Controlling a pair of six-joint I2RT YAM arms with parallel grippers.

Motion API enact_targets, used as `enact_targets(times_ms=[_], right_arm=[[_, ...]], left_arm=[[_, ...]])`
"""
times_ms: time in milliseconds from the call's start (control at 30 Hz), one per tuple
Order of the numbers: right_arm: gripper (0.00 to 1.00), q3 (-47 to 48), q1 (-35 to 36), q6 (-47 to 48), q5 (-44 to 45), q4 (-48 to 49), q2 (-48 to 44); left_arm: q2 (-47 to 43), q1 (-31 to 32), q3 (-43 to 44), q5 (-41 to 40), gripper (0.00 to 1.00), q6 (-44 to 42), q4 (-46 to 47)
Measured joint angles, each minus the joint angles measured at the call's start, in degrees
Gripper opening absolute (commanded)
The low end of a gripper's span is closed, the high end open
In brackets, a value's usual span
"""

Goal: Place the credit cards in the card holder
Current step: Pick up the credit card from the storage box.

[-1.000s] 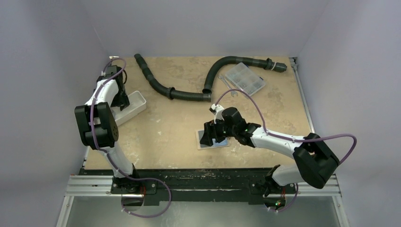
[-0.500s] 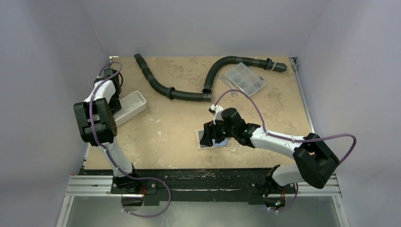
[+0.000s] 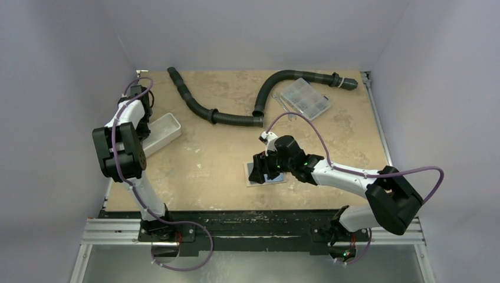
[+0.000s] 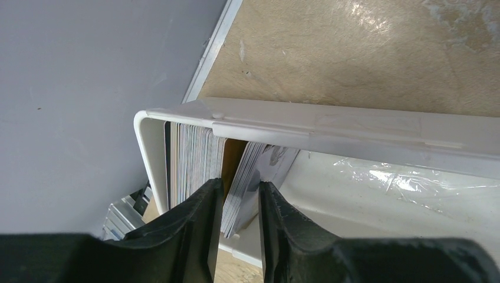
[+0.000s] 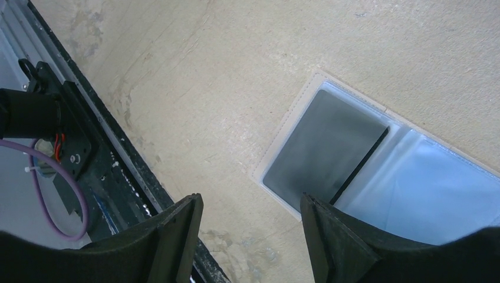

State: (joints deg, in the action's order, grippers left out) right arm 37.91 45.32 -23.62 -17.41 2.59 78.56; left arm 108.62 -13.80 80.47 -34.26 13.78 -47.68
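Observation:
Several credit cards (image 4: 194, 159) stand on edge at the end of a white tray (image 4: 354, 127). A few of them (image 4: 250, 168) lean apart from the stack, and my left gripper (image 4: 239, 191) is closing around this small bundle, its right finger beside the outermost card. The card holder (image 5: 424, 188) lies open on the table with its pale blue inside up and a dark card (image 5: 324, 147) in its left pocket. My right gripper (image 5: 250, 212) hovers open over the holder's corner, holding nothing. From above, the card holder (image 3: 259, 180) shows partly under the right gripper (image 3: 263, 168).
Two black corrugated hoses (image 3: 200, 106) (image 3: 283, 79) lie across the back of the table. A clear compartment box (image 3: 305, 98) sits at the back right. The white tray (image 3: 168, 127) lies by the left wall. The dark front rail (image 5: 76, 159) runs close to the holder.
The left arm has shifted slightly left along the tray and its jaws have narrowed from wide open onto a few cards. The right gripper has barely moved.

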Motion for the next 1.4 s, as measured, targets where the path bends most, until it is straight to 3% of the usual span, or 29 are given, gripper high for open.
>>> enact_targets(times_ms=[400, 867, 1400], right_arm=[[0.70, 0.0, 0.2, 0.1, 0.0, 0.0, 0.0], [0.70, 0.0, 0.4, 0.2, 0.1, 0.0, 0.0], [0.71, 0.0, 0.5, 0.2, 0.4, 0.0, 0.0]], left_arm=[[-0.7, 0.0, 1.2, 0.0, 0.21, 0.0, -1.2], [-1.0, 0.0, 1.7, 0.6, 0.01, -0.1, -1.6], [-1.6, 0.0, 6.3, 4.6, 0.00, 0.1, -6.5]])
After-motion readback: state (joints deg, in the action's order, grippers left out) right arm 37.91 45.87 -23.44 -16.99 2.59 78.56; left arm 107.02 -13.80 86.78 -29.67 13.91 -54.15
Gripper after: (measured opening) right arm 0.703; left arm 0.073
